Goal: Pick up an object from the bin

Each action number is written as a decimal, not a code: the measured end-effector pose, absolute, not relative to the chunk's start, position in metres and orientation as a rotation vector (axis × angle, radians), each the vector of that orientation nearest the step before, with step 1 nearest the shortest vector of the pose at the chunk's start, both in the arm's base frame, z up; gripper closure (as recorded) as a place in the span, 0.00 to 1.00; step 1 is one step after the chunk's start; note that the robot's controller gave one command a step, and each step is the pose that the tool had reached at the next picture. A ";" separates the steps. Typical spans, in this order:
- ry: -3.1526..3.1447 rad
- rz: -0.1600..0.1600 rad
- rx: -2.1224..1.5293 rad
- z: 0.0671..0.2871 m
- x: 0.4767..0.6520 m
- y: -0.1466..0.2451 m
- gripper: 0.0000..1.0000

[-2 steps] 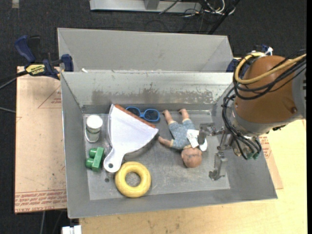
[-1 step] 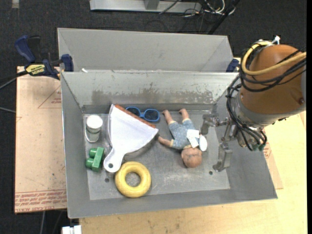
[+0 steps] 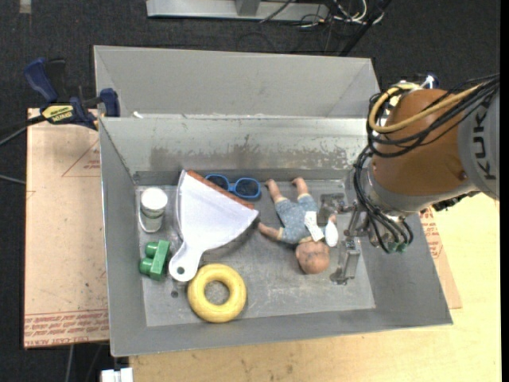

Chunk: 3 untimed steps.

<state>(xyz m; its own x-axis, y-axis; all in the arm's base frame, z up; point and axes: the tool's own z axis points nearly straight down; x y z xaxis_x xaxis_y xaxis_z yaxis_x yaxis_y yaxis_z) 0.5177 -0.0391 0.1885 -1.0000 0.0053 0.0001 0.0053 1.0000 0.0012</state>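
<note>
While pincer [image 3: 345,263] hangs beside doll [image 3: 297,218] | arm [image 3: 475,118] lettering: "KU"

Baby doll [image 3: 296,220]: blue outfit, bare limbs spread; lies flat on bin [image 3: 302,301] floor, right of centre; head toward near wall.

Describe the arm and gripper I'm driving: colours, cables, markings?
The arm ends in a rounded orange-brown cover. The pale grey link behind it carries black lettering, of which KU can be read at the edge. Yellow and black cables loop over the cover, and dark ones hang beneath. The gripper is slim grey metal.
</note>
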 end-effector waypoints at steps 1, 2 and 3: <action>-3.137 -0.002 -0.091 0.161 0.533 -0.033 0.00; -3.135 -0.002 0.291 0.131 0.553 -0.042 0.00; -3.133 -0.004 0.298 0.105 0.557 -0.049 0.00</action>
